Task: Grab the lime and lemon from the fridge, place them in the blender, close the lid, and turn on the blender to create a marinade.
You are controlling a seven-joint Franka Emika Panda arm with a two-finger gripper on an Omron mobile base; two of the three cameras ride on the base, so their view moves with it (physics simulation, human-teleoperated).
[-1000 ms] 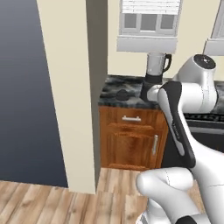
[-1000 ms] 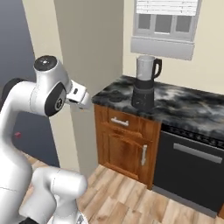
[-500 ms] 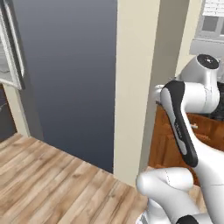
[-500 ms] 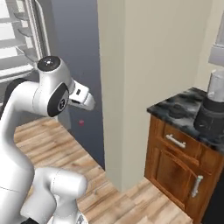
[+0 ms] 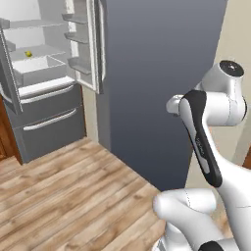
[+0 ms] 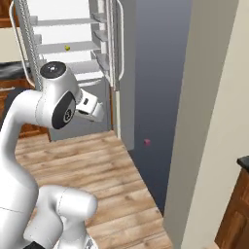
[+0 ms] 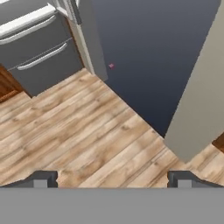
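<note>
The fridge [image 5: 46, 83] was seen at ten o'clock in the left base view, its door swung open and its white shelves exposed. The lemon [image 5: 29, 54] lay on a shelf inside, above the grey drawers [image 5: 49, 115]; in the right base view it showed at eleven o'clock. The lime could not be made out. The fingers [image 7: 113, 179] were held wide apart, with nothing between them, above the wood floor [image 7: 87, 131]. A dark grey wall [image 5: 157, 83] stood at twelve o'clock, a beige wall [image 6: 214, 121] beside it.
</note>
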